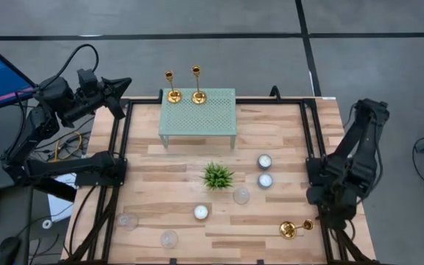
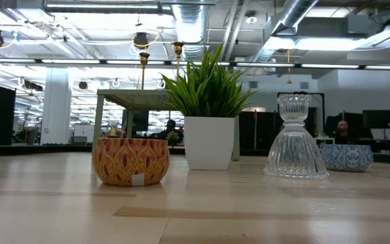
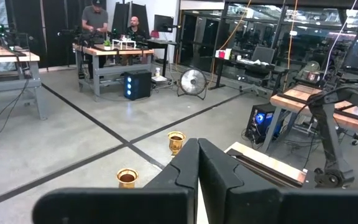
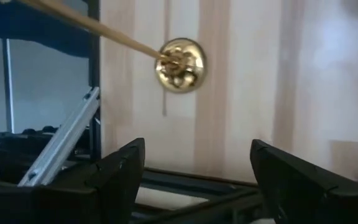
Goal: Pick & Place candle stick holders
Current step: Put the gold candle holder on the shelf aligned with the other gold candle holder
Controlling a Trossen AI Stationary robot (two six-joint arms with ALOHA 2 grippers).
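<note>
Candle stick holders: three gold ones in sight. Two upright on the far edge of the green perforated stand (image 1: 197, 112), one (image 1: 172, 87) just beside the other (image 1: 198, 85), both at its left half. Third holder (image 1: 294, 228) standing upright on the desk (image 1: 285, 140), near the front right corner. Same holder in the right wrist view as a round gold base (image 4: 179, 65) seen end-on, thin stem running off toward the frame.

Judged progress: two of three placed, one left to lift and carry to the stand.

Right pincer (image 4: 194, 171) hanging just above the desk's right rail, close beside the standing holder, fingers spread wide and empty, nothing between them. Right arm folded tight over the right edge, wrist tipped down at the wood. Looks poised for the reach, not yet touching.

Left pincer (image 3: 197, 177) pressed together, holding nothing, pointing out over the floor beyond the far left corner, toward the two standing cups. Left arm bent back outside the desk's left rail, apparently waiting.

Elsewhere on the desk: small potted plant (image 1: 217, 176) at centre, white tealights and clear glass cups scattered around it.
</note>
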